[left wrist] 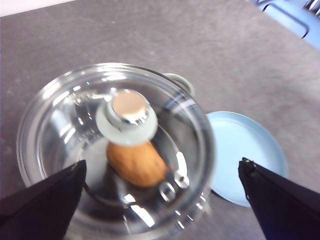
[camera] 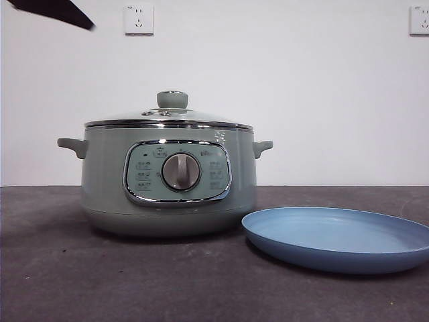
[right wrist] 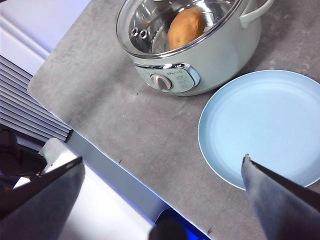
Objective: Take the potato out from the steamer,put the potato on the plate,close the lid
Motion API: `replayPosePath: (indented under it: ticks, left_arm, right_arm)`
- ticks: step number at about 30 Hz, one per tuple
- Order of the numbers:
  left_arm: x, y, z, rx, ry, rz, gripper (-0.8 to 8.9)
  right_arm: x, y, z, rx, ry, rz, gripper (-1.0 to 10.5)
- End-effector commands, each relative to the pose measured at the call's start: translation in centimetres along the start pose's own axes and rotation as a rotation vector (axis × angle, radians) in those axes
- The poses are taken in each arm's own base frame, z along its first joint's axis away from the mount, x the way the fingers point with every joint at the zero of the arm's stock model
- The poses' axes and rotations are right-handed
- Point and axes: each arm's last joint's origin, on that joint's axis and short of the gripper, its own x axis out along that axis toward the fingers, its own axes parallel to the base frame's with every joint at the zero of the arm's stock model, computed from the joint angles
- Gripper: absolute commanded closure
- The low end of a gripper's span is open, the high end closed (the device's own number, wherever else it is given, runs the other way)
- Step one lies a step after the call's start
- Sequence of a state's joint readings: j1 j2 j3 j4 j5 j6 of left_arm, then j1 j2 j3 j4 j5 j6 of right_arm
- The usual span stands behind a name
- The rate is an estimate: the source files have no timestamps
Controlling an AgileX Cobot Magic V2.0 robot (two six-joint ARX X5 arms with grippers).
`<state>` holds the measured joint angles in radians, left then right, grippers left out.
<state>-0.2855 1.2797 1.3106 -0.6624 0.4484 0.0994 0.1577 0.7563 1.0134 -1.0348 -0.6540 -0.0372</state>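
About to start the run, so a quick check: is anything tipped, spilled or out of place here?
Nothing stands out. The lid sits level on the steamer, the potato lies inside, and the plate rests flat beside it.

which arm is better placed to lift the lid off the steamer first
Left. Its open hand hangs right above the lid and its knob, with the potato visible under the glass. The right hand, also open, sits off beyond the table edge near the plate.

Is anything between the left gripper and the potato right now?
Yes. The glass lid sits closed on the steamer, covering the potato. The left gripper hovers open above it.
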Motion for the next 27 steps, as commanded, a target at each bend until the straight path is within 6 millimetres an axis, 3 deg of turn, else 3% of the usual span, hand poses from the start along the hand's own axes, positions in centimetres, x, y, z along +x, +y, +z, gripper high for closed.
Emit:
replayPosePath:
  ticks: [1, 8, 14, 27]
  left_arm:
    - [2.6, 0.6, 0.8, 0.036, 0.039, 0.02, 2.15]
    - [7.9, 1.3, 2.3, 0.092, 0.072, 0.065, 2.15]
    - [11.3, 2.0, 1.8, 0.1, 0.087, 0.073, 2.15]
    - [14.2, 2.3, 0.9, 0.103, 0.125, 0.083, 2.21]
  right_arm:
    - [0.0, 0.0, 0.1, 0.0, 0.0, 0.002, 3.2]
    - [0.1, -0.1, 0.2, 0.003, 0.004, 0.002, 3.2]
    - [0.1, -0.1, 0.2, 0.003, 0.004, 0.001, 3.2]
    - [0.1, -0.1, 0.2, 0.002, 0.002, 0.0, 3.2]
